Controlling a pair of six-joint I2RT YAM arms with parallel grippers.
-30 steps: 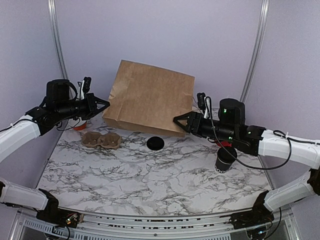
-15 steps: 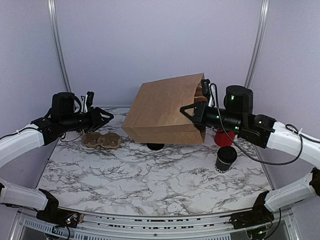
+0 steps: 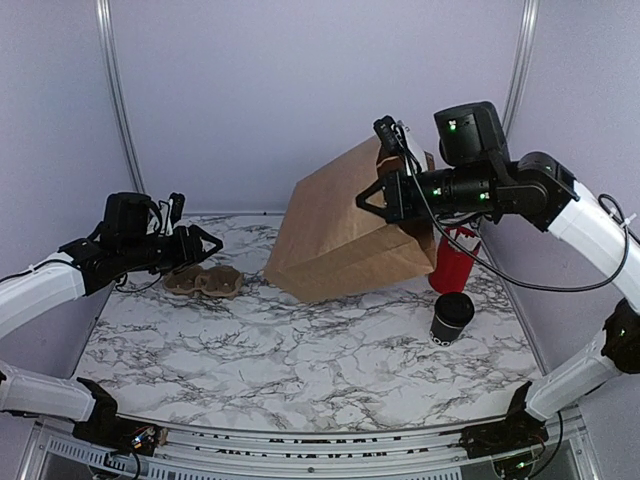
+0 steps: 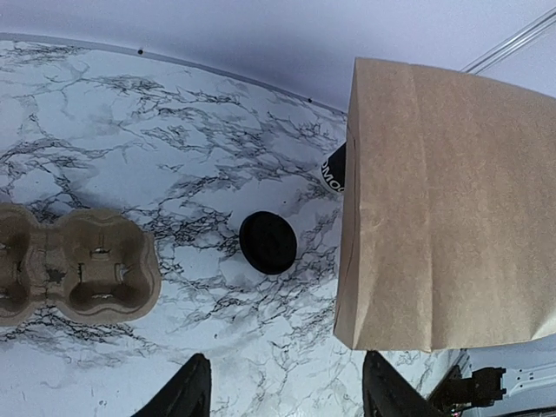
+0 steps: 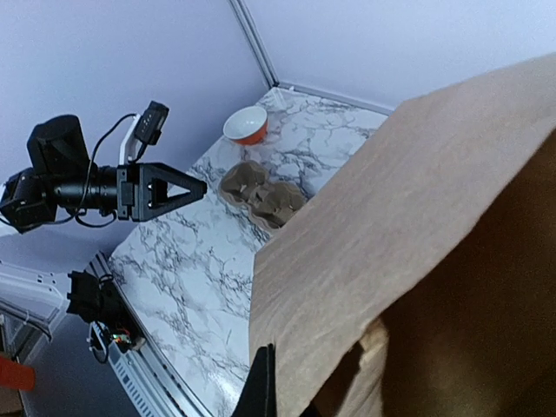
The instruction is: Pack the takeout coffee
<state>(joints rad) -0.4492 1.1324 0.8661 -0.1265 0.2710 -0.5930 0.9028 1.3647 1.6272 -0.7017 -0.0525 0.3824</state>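
The takeout coffee cup [image 3: 451,318], small and black, stands upright on the marble table at the right; another cup peeks from behind the bag's edge [image 4: 334,169] in the left wrist view. Its round black lid [image 4: 268,242] lies apart on the table, hidden by the bag in the top view. A brown paper bag [image 3: 340,235] hangs tilted above the table, my right gripper [image 3: 362,200] shut on its upper edge [image 5: 263,382]. My left gripper [image 3: 216,242] hovers at the left, open and holding nothing [image 4: 287,400].
A brown cardboard cup carrier [image 3: 203,281] lies at the left, below my left gripper. A red cylinder [image 3: 452,262] stands behind the cup, by the bag. An orange bowl [image 5: 244,124] sits in the far left corner. Walls close in the back and sides.
My right gripper shut on the bag's edge and lifted it up and to the right, off the lid. My left gripper let go of the bag, opened and moved down.
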